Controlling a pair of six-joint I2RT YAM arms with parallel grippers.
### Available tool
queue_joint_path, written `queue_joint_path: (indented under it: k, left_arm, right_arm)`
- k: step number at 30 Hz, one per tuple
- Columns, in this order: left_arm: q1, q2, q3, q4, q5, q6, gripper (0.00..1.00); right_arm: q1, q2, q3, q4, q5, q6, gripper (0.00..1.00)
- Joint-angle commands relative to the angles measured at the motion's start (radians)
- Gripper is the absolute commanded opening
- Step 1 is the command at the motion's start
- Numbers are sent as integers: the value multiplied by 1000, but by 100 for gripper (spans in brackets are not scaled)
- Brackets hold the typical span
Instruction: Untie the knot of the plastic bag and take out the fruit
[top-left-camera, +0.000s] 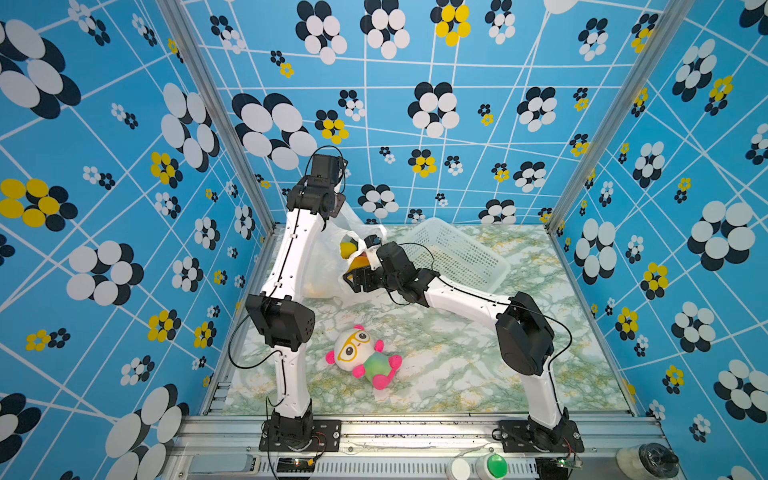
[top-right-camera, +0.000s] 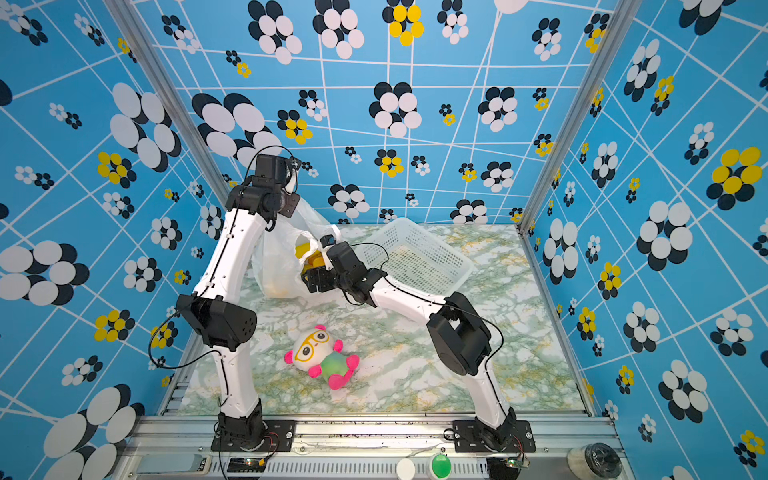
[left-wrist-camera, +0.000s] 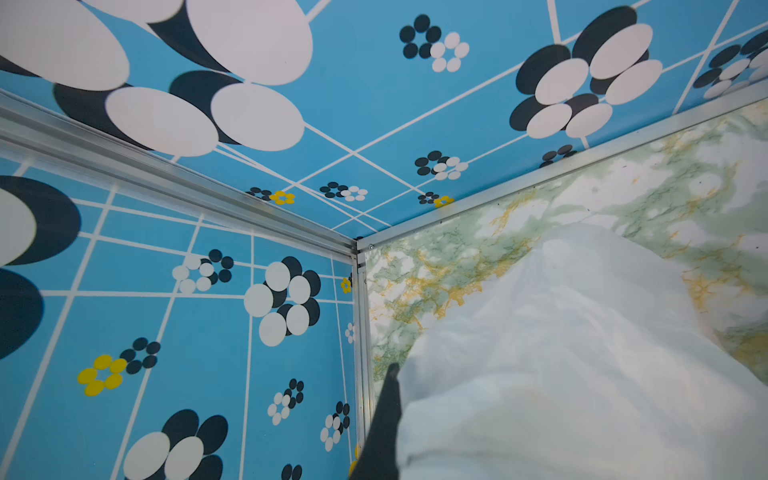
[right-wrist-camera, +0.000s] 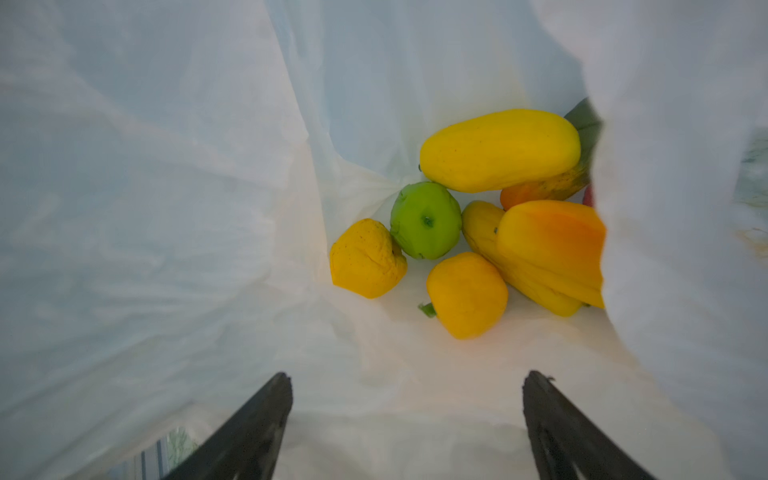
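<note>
Plastic bag (top-left-camera: 324, 270) open w/ fruit (right-wrist-camera: 498, 151) inside

Right pincer (right-wrist-camera: 409, 376) is in the bag (right-wrist-camera: 166, 208) mouth, with fruit (right-wrist-camera: 469, 224) heaped ahead of it at the bag's bottom. Basket (top-left-camera: 457, 249) on the desk (top-left-camera: 457, 365), right of the pincer. Doll (top-left-camera: 363, 357) on the desk, well apart, toward the arm bases.

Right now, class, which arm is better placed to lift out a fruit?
Right: the right pincer is open inside the plastic bag, facing the fruit; the left pincer is shut on the bag, holding it up.
</note>
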Motion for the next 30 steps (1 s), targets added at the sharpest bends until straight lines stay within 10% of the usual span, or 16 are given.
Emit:
queue_joint_path:
  k: [1, 15, 30]
  left_arm:
    - [-21, -48, 22, 7, -28, 4, 0]
    - [-152, -383, -697, 357, -85, -40, 0]
    - [-305, -678, -1063, 524, -116, -42, 0]
  right_arm:
    - [-14, 9, 23, -53, -2, -26, 92]
    - [-32, 22, 57, -102, 33, -22, 95]
    - [-74, -127, -276, 252, 40, 68, 87]
